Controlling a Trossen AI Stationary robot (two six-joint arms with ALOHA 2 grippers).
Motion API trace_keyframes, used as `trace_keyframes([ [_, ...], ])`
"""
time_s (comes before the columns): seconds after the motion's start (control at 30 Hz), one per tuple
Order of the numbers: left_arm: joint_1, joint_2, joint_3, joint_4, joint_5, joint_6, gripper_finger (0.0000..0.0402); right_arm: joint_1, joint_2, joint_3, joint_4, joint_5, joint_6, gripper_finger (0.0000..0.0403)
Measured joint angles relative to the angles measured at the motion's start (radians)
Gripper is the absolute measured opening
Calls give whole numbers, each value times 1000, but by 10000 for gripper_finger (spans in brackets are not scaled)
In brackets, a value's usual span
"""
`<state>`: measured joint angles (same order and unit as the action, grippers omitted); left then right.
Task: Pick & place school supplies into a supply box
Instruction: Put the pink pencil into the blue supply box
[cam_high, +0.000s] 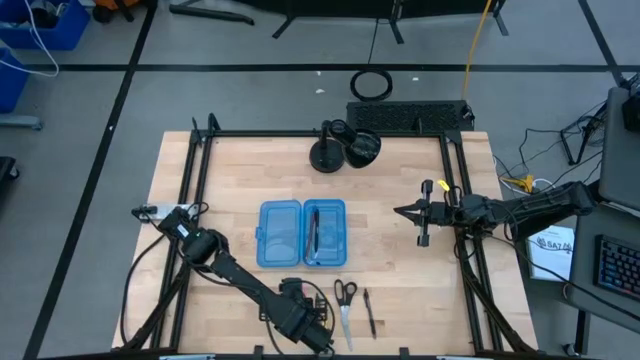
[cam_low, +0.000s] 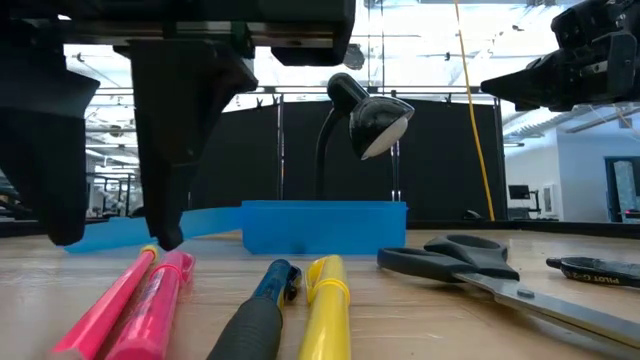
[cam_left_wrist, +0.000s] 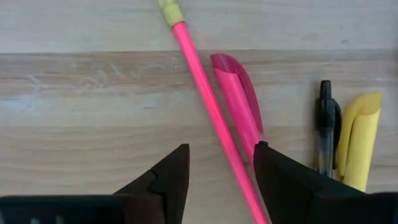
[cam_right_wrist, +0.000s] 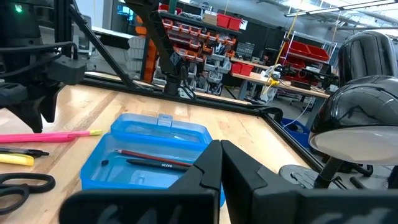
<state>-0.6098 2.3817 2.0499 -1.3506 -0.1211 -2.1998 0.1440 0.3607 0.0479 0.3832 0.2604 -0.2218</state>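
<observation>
My left gripper (cam_left_wrist: 221, 152) is open near the table's near edge (cam_high: 312, 335). Its fingers stand low on either side of a thin pink pencil (cam_left_wrist: 208, 106) with a yellow-green end. Beside the pencil lie a pink pen (cam_left_wrist: 239, 99), a black pen (cam_left_wrist: 326, 134) and a yellow pen (cam_left_wrist: 360, 143). Black-handled scissors (cam_high: 345, 298) and another black pen (cam_high: 369, 312) lie to the right. The blue supply box (cam_high: 300, 233) lies open mid-table, with a red pencil (cam_right_wrist: 149, 155) and a black pen (cam_right_wrist: 158, 163) in its right half. My right gripper (cam_high: 413, 212) is shut and hovers right of the box.
A black desk lamp (cam_high: 340, 148) stands at the far side of the table behind the box. A black frame rail (cam_high: 455, 200) runs along the table's edges. Bare wood (cam_high: 230, 170) lies left of and behind the box.
</observation>
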Motion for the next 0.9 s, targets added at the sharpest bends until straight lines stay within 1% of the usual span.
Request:
trace_keyframes([
  [0.2, -1, 0, 0, 0, 25, -2, 179, 0, 0, 0, 0, 0, 0, 0],
  [0.33, -1, 0, -4, 3, 13, -1, 179, 0, 0, 0, 0, 0, 0, 0],
  [0.4, 0, 0, -19, 10, 16, -1, 179, 0, 0, 0, 0, 0, 0, 0],
  [0.53, 0, 0, -64, 37, 54, -7, 179, 0, 0, 0, 0, 0, 1, 0],
  [0.7, -1, -6, -118, 112, 53, -7, 179, 0, 0, 0, 0, 0, 1, 0],
  [0.77, 0, -6, -125, 124, 54, 2, 179, 0, 0, 0, 1, 0, 1, 0],
  [0.9, 0, -6, -126, 124, 56, 76, 179, 0, 0, 0, 1, 0, 1, 0],
])
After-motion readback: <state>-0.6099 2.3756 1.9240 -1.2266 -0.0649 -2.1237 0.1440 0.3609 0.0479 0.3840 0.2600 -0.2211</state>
